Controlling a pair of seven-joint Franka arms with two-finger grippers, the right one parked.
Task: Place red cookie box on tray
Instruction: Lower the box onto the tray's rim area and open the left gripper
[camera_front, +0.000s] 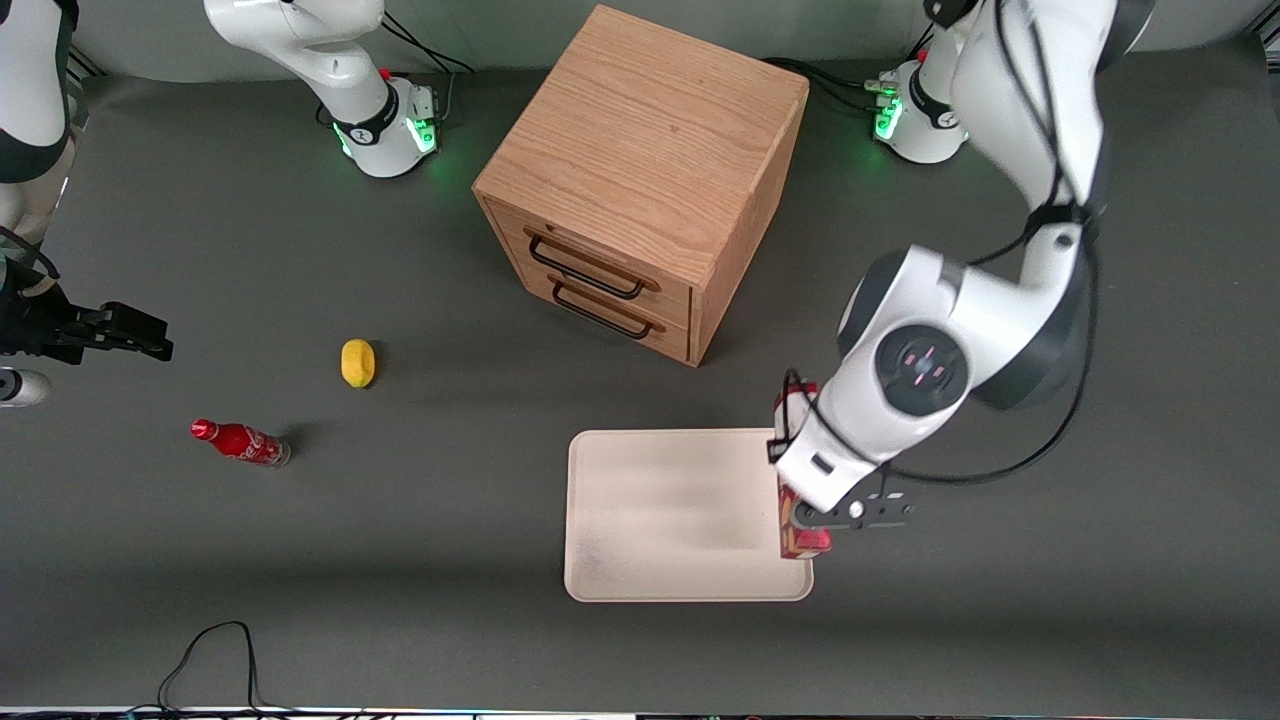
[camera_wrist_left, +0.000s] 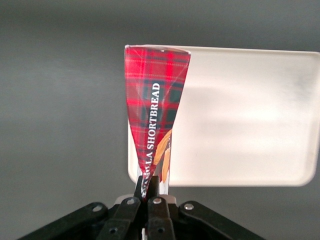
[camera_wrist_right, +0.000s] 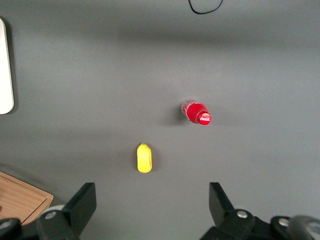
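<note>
Currently logged, item by item: red cookie box (camera_wrist_left: 156, 107), tartan-printed carton with white lettering on its narrow side, held on edge with its middle clamped between the gripper (camera_wrist_left: 148, 186) fingers (camera_wrist_left: 140, 187); the gripper is thus clenched on the box. In the front view the gripper (camera_front: 812, 528) and the red cookie box (camera_front: 800, 540) sit at the edge of the tray (camera_front: 660, 515) that faces the working arm's end of the worktop, close to the tray corner nearest the front camera; whether the box's lower end touches the tray surface or hangs just above it cannot be told. Tray: cream-white, low rim, rounded corners, flat on the dark grey worktop (camera_front: 1000, 620); its interior is bare apart from the box at its edge, leaving the full width toward the parked arm's end open. In the wrist view the tray (camera_wrist_left: 250, 115) rim shows just beside the box's lower edge, with bare worktop (camera_wrist_left: 60, 125) alongside. Wooden drawer cabinet (camera_front: 640, 180), two black handles on its front, stands farther from the front camera than the tray, well apart from it. Yellow object (camera_front: 357, 362), small and oval, and red soda bottle (camera_front: 240, 442), lying on its side, both rest toward the parked arm's end of the worktop, well apart from the tray and near each other. Black cable loop (camera_front: 215, 655) lies at the worktop edge nearest the front camera.
</note>
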